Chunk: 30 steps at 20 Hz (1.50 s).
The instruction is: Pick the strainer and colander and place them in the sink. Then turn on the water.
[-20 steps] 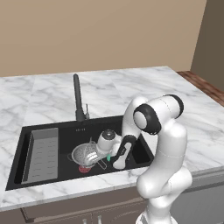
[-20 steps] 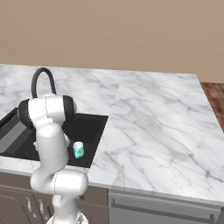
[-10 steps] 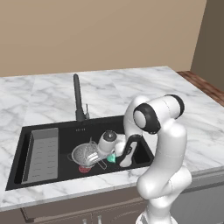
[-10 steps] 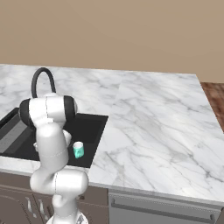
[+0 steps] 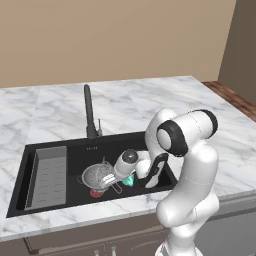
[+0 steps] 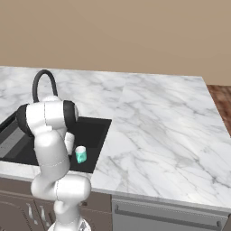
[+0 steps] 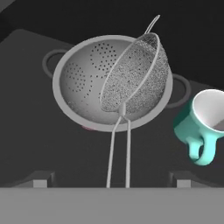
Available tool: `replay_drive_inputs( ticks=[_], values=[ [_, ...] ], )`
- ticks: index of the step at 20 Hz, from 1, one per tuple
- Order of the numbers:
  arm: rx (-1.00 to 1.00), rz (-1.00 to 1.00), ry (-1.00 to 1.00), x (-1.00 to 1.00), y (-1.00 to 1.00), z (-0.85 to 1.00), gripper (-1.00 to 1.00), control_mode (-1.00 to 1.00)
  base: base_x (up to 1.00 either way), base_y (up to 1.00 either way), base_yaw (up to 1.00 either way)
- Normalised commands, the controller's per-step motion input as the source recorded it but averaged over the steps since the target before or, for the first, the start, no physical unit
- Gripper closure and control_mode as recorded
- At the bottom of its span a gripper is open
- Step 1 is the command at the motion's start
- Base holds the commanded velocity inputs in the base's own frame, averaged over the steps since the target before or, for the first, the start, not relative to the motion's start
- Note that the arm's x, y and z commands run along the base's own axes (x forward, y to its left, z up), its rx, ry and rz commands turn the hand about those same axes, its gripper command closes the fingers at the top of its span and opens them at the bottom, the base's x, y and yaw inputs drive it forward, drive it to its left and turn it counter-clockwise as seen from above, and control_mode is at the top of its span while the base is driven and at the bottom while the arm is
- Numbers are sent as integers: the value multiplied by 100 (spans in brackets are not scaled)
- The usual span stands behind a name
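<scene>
In the black sink (image 5: 75, 150) the grey perforated colander (image 5: 96, 175) (image 7: 81, 83) sits upright on the basin floor. The silver mesh strainer (image 7: 136, 74) leans tilted inside it, and its wire handle (image 7: 118, 148) runs out over the rim toward me. My gripper (image 5: 110, 180) (image 7: 111, 178) hovers low over that handle and is open. The fingertips (image 7: 41, 178) stand wide on either side of the wire without touching it. No water is in view at the black faucet (image 5: 89, 112) (image 6: 43, 83).
A teal mug (image 5: 130, 180) (image 7: 203, 124) (image 6: 80, 154) stands upright just right of the colander. A grey ribbed rack (image 5: 48, 176) fills the sink's left end. Marble counter (image 6: 158, 131) surrounds the basin, and my forearm (image 5: 156, 170) hangs inside its right half.
The jaws have widened slightly and the forearm has swung a little to the right. The strainer, colander and mug have stayed where they were.
</scene>
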Motion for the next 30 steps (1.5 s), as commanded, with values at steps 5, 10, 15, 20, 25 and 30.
replay_drive_inputs(
  ticks=[5,10,15,20,25,30],
  values=[
    [0,0,-3,0,0,48,-100,-100,0,0,0],
    [0,0,0,0,0,52,-100,-100,0,0,0],
    [0,0,0,0,0,59,-100,-100,0,0,0],
    [0,0,0,0,0,64,-100,-100,0,0,0],
    [0,0,0,0,0,67,-100,-100,0,0,0],
    [0,-1,0,0,0,75,-100,-100,0,0,0]
  ],
)
